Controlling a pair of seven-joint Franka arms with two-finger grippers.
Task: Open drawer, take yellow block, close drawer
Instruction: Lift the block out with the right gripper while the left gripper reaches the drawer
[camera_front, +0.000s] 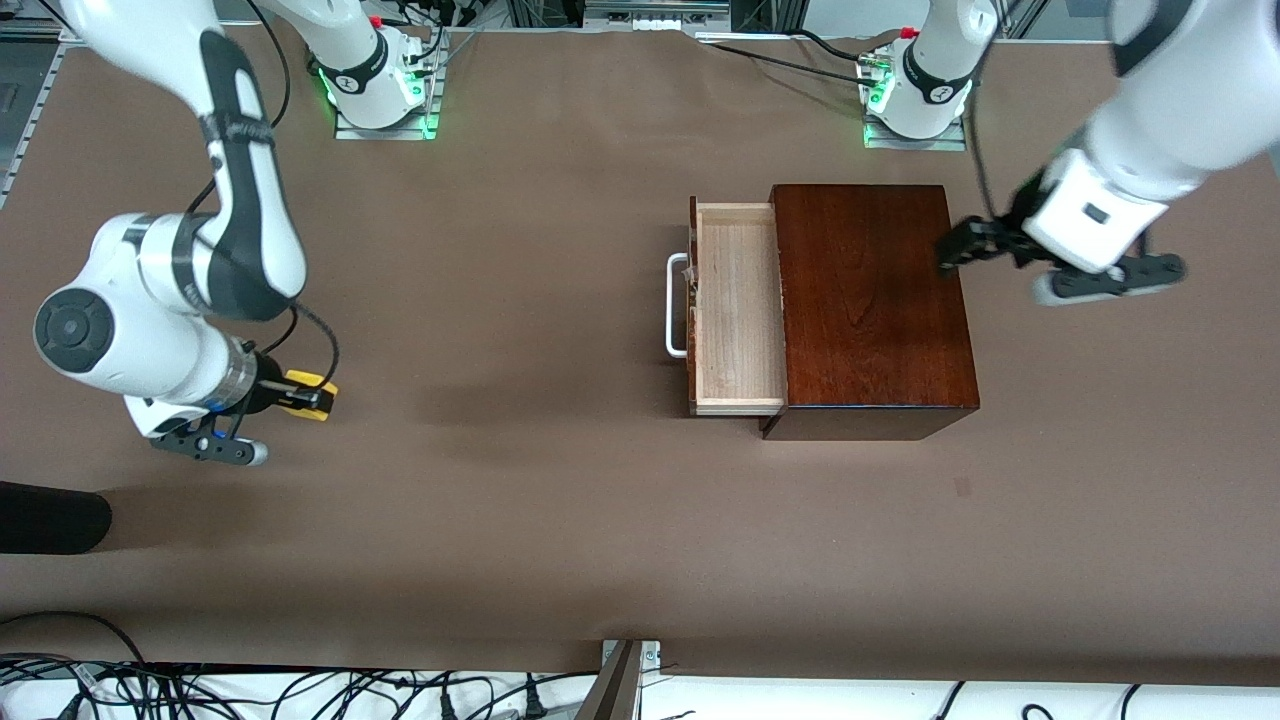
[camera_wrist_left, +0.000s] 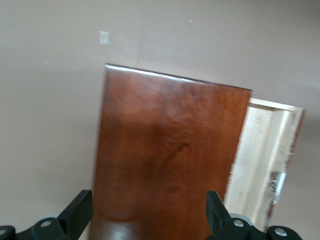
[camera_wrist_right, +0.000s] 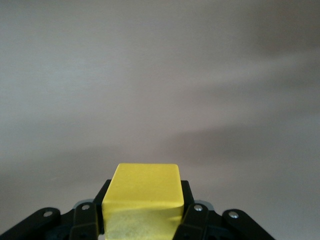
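Yellow block (camera_front: 308, 391) sits pinched between the fingers of the right gripper (camera_front: 318, 396), held over bare brown table (camera_front: 520, 520) toward the right arm's end, well apart from the mahogany-coloured box (camera_front: 870, 300). Its drawer (camera_front: 738, 310) stands pulled out of that box toward the right arm's end, the pale wood tray showing nothing inside and the white bar handle (camera_front: 676, 305) at its front. Over the box's other edge, the left gripper (camera_front: 950, 250) hangs with fingers spread wide, holding nothing.
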